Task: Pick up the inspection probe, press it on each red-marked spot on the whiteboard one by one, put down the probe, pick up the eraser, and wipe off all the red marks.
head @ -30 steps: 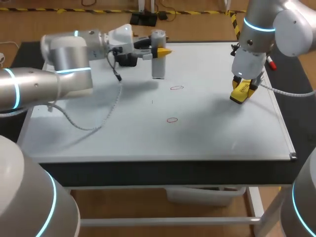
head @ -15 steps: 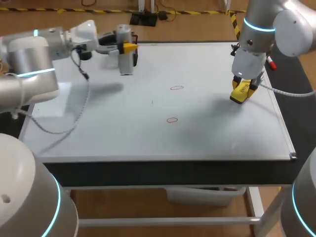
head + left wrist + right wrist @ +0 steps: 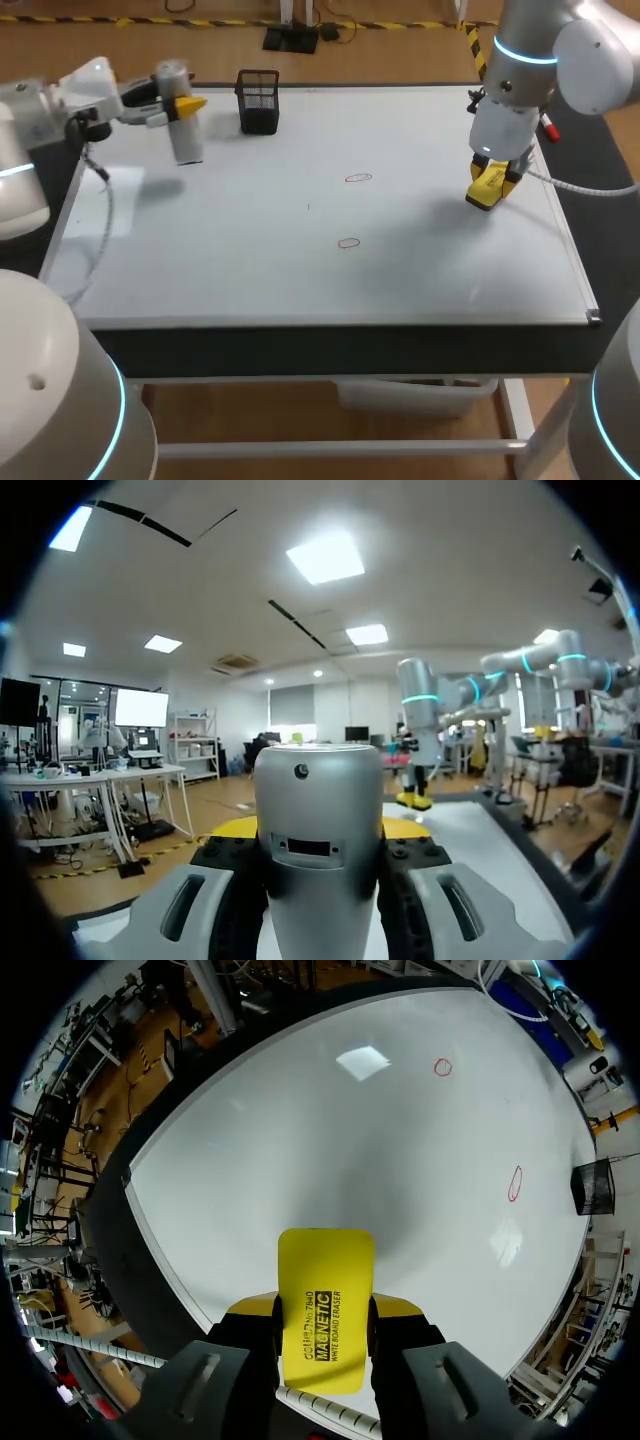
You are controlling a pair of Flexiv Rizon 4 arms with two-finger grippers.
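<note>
Left gripper (image 3: 180,103): closed on upright probe (image 3: 187,140), near board's (image 3: 400,270) left edge; I judged it needed lowering slowly, kept vertical, before release. Right gripper (image 3: 323,1310): clamped on eraser (image 3: 326,1260)

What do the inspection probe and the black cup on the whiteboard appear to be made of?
The inspection probe looks like brushed metal or silver-painted plastic, with a soft satin sheen. The black cup seems to be matte wire mesh, since a fine grid pattern shows on its walls.
</note>
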